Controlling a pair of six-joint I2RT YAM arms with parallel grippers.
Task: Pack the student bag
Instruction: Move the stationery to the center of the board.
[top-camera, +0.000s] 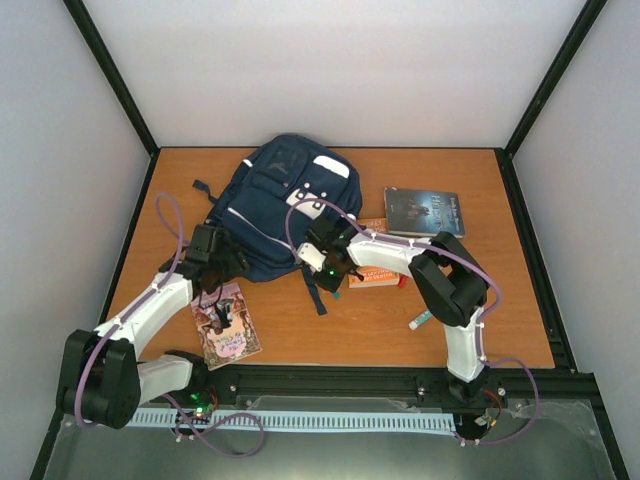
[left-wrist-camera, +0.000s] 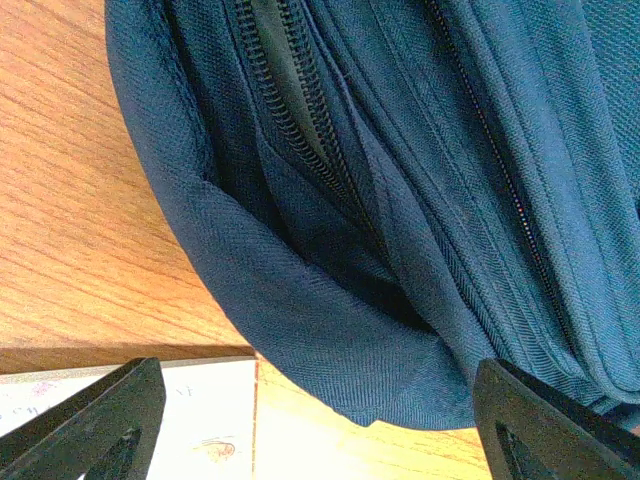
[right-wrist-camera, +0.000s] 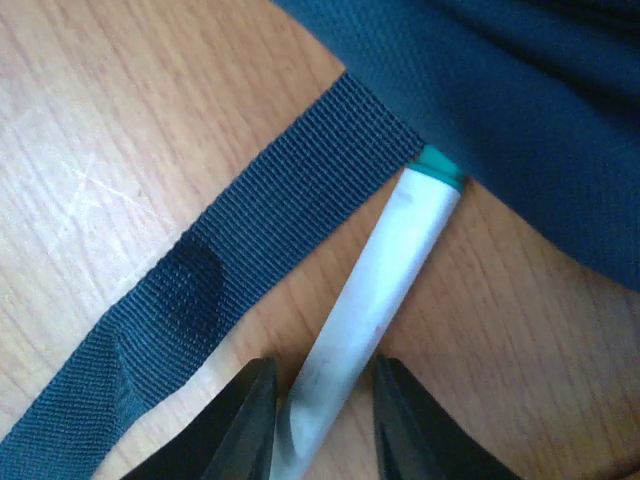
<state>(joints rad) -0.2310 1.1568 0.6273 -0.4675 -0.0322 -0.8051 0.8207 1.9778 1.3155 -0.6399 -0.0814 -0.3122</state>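
The student bag (top-camera: 285, 200) is a navy backpack lying flat at the back middle of the table. My left gripper (top-camera: 215, 262) is at its lower left edge. In the left wrist view it (left-wrist-camera: 310, 430) is open, its fingers wide apart either side of a fold of the bag's fabric (left-wrist-camera: 330, 330), below a zipper (left-wrist-camera: 300, 110). My right gripper (top-camera: 335, 275) is at the bag's lower right edge. Its jaws (right-wrist-camera: 323, 370) are closing on a white marker with a green end (right-wrist-camera: 390, 260), which points under the bag's hem (right-wrist-camera: 520, 120) beside a dark strap (right-wrist-camera: 200, 300).
A dark-covered book (top-camera: 424, 211) lies right of the bag. An orange book (top-camera: 375, 272) sits under the right arm. An illustrated booklet (top-camera: 225, 325) lies near the left arm, its white corner (left-wrist-camera: 200, 410) showing. A glue stick (top-camera: 419, 320) lies at front right.
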